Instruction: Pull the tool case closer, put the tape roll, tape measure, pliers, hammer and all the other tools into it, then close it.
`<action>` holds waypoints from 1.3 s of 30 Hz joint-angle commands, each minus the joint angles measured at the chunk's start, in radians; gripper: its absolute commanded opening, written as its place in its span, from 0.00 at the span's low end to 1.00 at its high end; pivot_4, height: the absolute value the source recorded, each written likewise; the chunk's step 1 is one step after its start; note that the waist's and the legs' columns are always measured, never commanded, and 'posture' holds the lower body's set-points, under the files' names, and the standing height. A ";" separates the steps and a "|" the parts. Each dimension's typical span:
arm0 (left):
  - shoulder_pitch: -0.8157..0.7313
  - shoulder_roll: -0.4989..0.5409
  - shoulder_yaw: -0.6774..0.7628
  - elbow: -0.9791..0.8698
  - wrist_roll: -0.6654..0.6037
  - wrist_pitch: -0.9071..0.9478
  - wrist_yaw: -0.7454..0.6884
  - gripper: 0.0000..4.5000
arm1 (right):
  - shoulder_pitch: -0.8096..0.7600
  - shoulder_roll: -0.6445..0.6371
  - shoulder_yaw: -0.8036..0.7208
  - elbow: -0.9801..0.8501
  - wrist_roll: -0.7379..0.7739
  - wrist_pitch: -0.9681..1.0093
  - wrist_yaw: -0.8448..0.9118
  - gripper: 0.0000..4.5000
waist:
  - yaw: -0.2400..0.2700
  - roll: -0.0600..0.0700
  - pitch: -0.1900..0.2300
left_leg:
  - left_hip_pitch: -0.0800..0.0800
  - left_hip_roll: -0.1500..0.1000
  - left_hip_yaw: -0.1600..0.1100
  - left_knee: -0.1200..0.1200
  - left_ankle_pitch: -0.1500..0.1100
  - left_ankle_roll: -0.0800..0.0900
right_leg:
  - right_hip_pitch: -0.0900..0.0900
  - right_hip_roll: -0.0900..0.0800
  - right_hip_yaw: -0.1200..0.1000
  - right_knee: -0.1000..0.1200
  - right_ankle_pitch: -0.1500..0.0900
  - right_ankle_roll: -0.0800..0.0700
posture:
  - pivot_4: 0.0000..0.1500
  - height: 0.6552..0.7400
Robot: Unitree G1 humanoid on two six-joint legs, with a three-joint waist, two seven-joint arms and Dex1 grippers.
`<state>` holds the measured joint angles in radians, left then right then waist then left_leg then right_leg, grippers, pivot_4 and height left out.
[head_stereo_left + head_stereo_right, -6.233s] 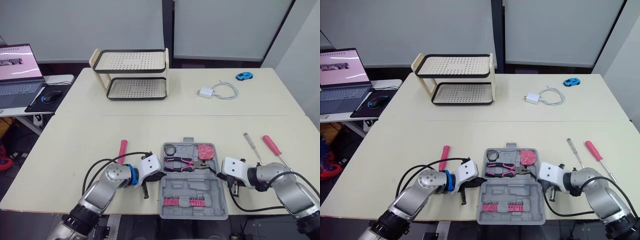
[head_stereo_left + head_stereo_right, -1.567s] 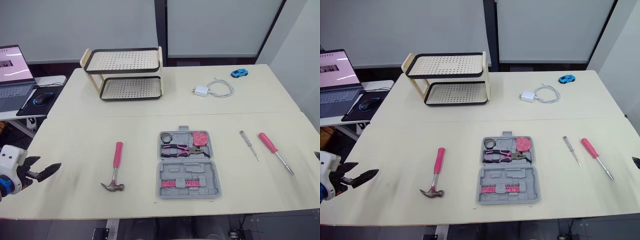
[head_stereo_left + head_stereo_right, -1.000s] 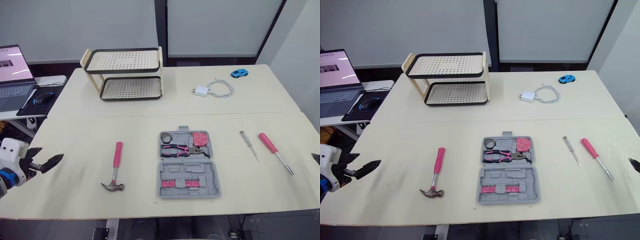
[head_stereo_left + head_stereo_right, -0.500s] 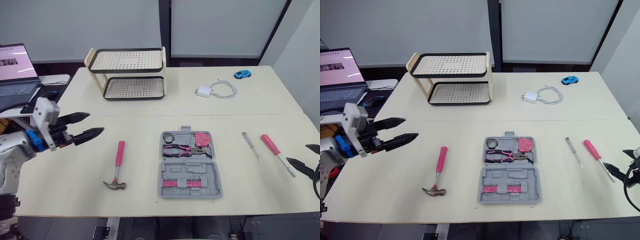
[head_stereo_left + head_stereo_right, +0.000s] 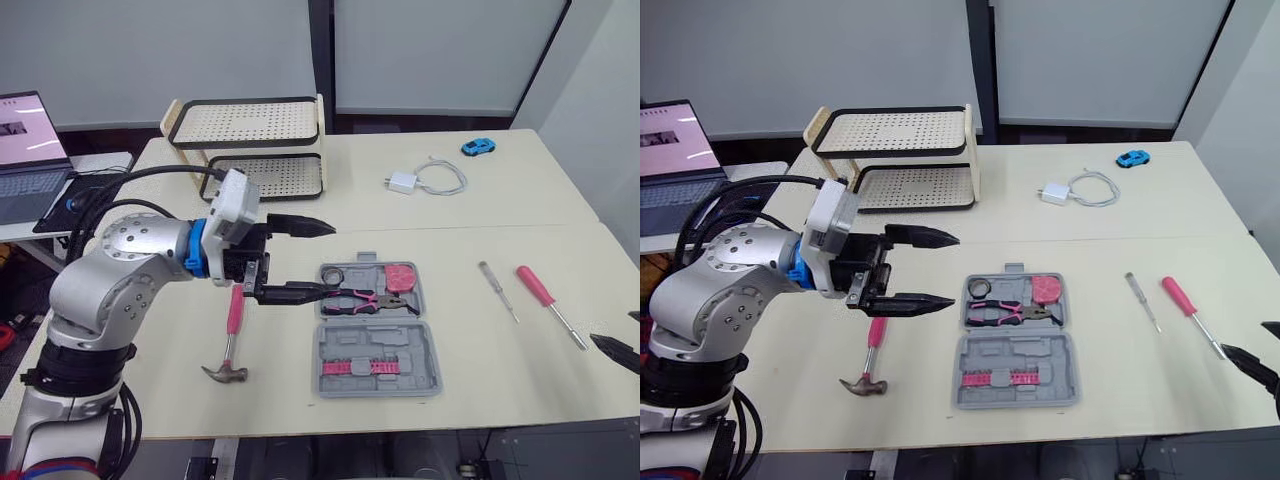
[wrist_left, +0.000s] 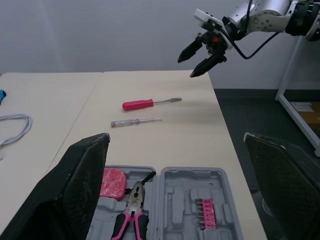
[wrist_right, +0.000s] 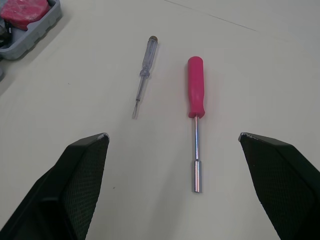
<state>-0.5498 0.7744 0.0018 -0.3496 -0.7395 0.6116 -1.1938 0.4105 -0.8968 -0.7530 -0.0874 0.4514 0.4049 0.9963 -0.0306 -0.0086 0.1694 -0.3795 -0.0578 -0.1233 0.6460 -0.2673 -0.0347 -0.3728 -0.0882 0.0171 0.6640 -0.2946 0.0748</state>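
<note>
The grey tool case (image 5: 377, 352) lay open on the worktop (image 5: 470, 215), near its front edge at the middle. In its far half the tape roll (image 5: 334, 275), the pliers (image 5: 362, 298) and the pink tape measure (image 5: 403, 276) were seated, and a row of pink bits (image 5: 372, 368) filled the near half. The pink-handled hammer (image 5: 876, 335) lay just beside the case on the robot's left. The left gripper (image 5: 960, 270) was held above it, jaws wide apart and pointed across toward the case.

Taking the pink screwdriver with the right gripper was judged the likely step in hand. The wrist would best be turned so that the jaws straddled the handle near the middle, then lowered squarely before closing.

On the right, the pink screwdriver (image 7: 196, 94) and the slim tester screwdriver (image 7: 144, 67) lay side by side, well apart from the case. The right gripper (image 6: 186, 68), jaws also apart, was lined up over the pink one.

No brand, label or writing could be read on the case or the tools. The laptop (image 5: 28, 150) screen was too small to read.
</note>
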 commanded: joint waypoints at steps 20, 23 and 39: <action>0.004 -0.068 -0.029 -0.025 0.067 -0.056 0.045 1.00 | -0.320 0.046 0.343 -0.058 -0.046 0.086 -0.173 0.99 | 0.002 -0.001 0.000 | -0.001 0.001 -0.003 0.001 0.000 0.000 | 0.000 -0.002 0.000 -0.001 0.000 0.000 | 1.00 1.00; 0.015 -0.066 -0.029 -0.040 0.064 -0.050 0.053 1.00 | -0.369 0.058 0.392 -0.034 -0.069 0.089 -0.192 0.99 | 0.002 0.000 0.000 | -0.001 0.001 -0.004 0.001 0.000 0.000 | 0.000 -0.002 0.000 -0.001 0.000 0.000 | 1.00 1.00; 0.017 -0.089 -0.053 -0.074 0.074 -0.046 0.094 1.00 | -0.559 0.146 0.526 0.166 -0.151 0.101 -0.289 0.99 | 0.000 0.000 0.000 | -0.001 0.000 -0.005 0.001 0.000 -0.001 | -0.001 -0.001 0.000 0.000 0.000 0.000 | 1.00 1.00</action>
<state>-0.5211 0.6854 -0.0549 -0.3939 -0.6612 0.5680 -1.1054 -0.1343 -0.7514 -0.2160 0.0769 0.3003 0.5148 0.7156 -0.0307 -0.0088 0.1696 -0.3805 -0.0575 -0.1286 0.6467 -0.2669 -0.0353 -0.3738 -0.0896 0.0167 0.6637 -0.2946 0.0748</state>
